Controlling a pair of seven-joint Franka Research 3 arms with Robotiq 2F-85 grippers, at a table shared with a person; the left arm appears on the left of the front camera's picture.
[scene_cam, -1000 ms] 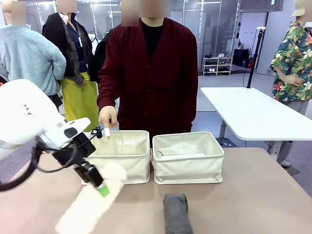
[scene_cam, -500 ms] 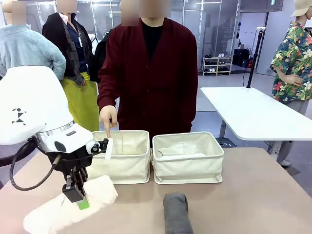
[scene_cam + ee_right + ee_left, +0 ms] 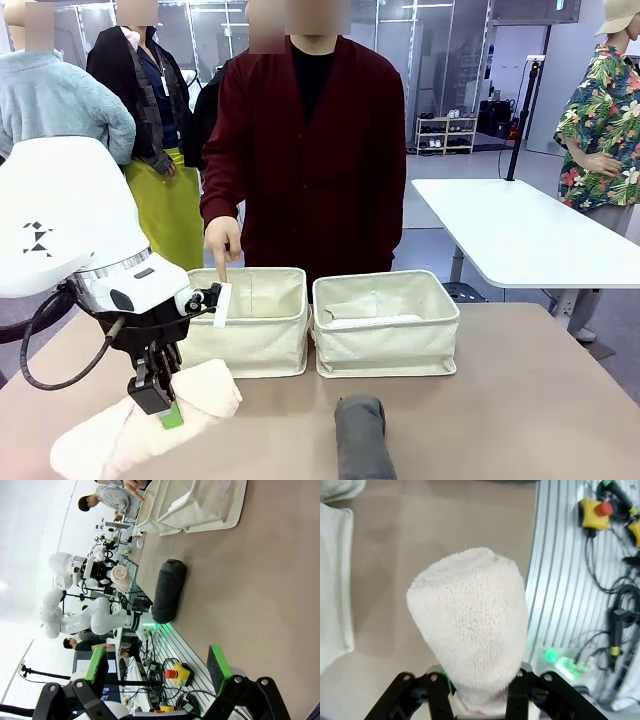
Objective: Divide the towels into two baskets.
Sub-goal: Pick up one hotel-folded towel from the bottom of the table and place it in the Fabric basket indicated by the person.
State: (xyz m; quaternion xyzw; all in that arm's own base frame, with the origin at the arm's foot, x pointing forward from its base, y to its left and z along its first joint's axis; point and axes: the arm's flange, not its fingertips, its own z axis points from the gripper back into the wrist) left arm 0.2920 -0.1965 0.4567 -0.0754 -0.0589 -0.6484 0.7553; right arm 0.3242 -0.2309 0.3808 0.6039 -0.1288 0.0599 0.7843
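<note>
Cream terry fills the left gripper (image 3: 160,402), whose jaws are closed across the middle of the towel roll (image 3: 208,390), held low over the table (image 3: 520,400) with both ends jutting past the fingers. Just beyond the gripper and a little to its right stands the left basket (image 3: 250,335), where the person's hand (image 3: 221,240) points at the rim. The roll should probably be lifted clear of that soft wall, turned along the basket's length and released low inside. The right gripper (image 3: 156,664) stands wide and empty, the dark grey towel (image 3: 167,590) lying ahead of it.
</note>
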